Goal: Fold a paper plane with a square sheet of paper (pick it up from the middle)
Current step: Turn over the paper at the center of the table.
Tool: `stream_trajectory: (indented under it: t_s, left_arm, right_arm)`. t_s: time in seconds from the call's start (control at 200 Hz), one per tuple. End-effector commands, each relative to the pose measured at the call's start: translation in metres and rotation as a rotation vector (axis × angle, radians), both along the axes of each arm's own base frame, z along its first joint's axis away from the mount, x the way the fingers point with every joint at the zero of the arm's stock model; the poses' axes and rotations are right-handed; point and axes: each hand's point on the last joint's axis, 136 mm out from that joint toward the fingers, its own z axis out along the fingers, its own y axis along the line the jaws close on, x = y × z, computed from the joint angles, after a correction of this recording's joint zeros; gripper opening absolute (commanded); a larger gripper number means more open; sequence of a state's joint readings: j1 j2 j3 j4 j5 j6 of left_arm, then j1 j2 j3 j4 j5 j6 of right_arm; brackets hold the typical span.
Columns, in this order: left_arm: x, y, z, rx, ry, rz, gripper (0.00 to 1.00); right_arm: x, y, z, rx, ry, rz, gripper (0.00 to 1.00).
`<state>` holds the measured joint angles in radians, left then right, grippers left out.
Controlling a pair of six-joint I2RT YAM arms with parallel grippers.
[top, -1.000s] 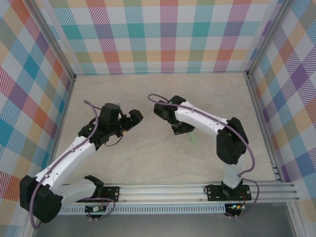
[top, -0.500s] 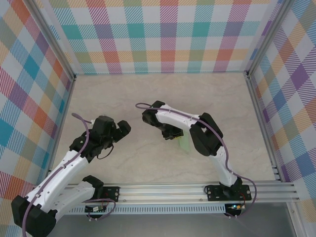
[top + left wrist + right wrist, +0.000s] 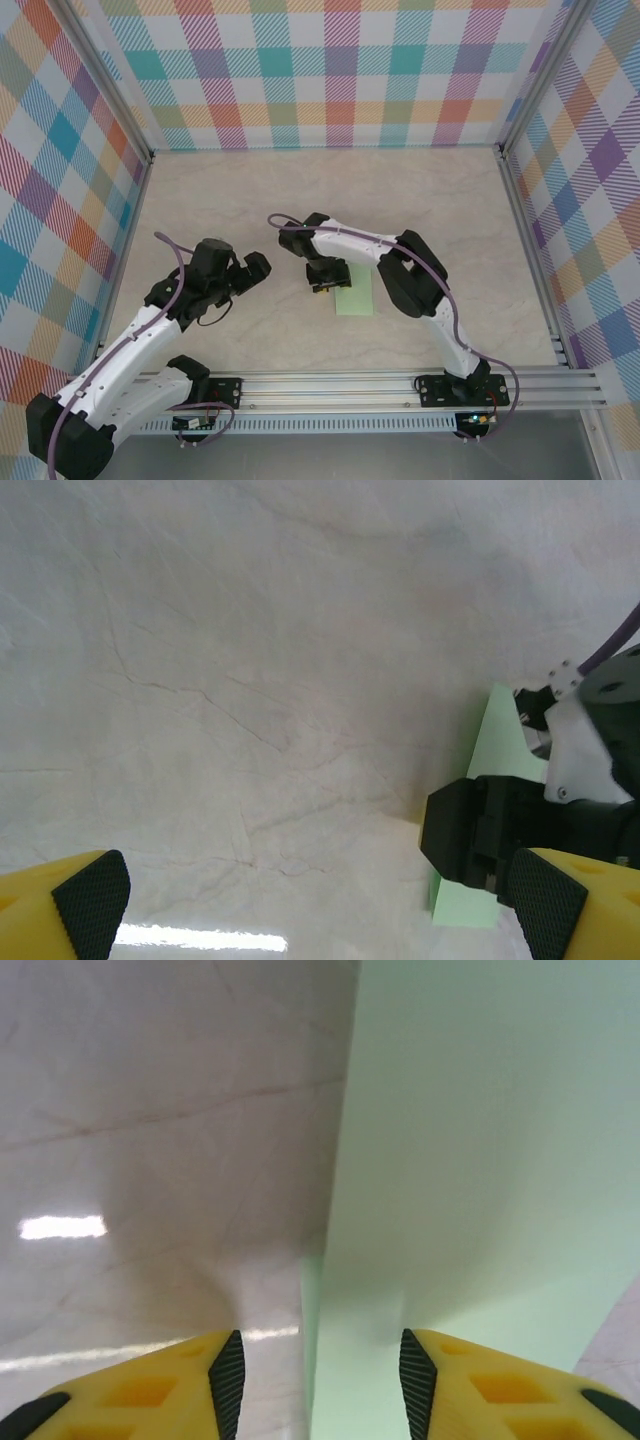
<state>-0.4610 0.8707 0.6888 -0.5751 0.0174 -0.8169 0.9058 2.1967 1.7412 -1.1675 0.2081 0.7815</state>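
Pale mint-green sheet of paper (image 3: 355, 292) on a cream, marble-veined tabletop (image 3: 300, 190), ringed by plaid walls (image 3: 330, 70) of teal, pink, orange, purple and yellow on white. The arms (image 3: 130, 345) are white with black joints and a purple cable (image 3: 612, 638). Fingers (image 3: 120, 1395) of the right hand (image 3: 318, 1360) are yellow with black ridged pads (image 3: 228, 1380). The rail (image 3: 350, 385) is silver.
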Motion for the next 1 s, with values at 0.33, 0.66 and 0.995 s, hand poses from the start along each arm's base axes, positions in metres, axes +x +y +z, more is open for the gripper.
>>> stream_trajectory:
  t_s: [0.33,0.66,0.995]
  left_arm:
    - [0.025,-0.105,-0.001,-0.159,-0.007,-0.302,0.66]
    - [0.064,-0.204,-0.05,-0.096,0.106,-0.462,0.33]
    - [0.088,-0.23,-0.087,-0.063,0.168,-0.481,0.31]
  right_arm:
    - [0.014,-0.06,0.063,0.678,-0.211,-0.211,0.49]
    - [-0.002,-0.095,0.039,0.882,-0.141,-0.3,0.48]
    - [-0.015,-0.089,0.016,0.914,-0.059,-0.288,0.46]
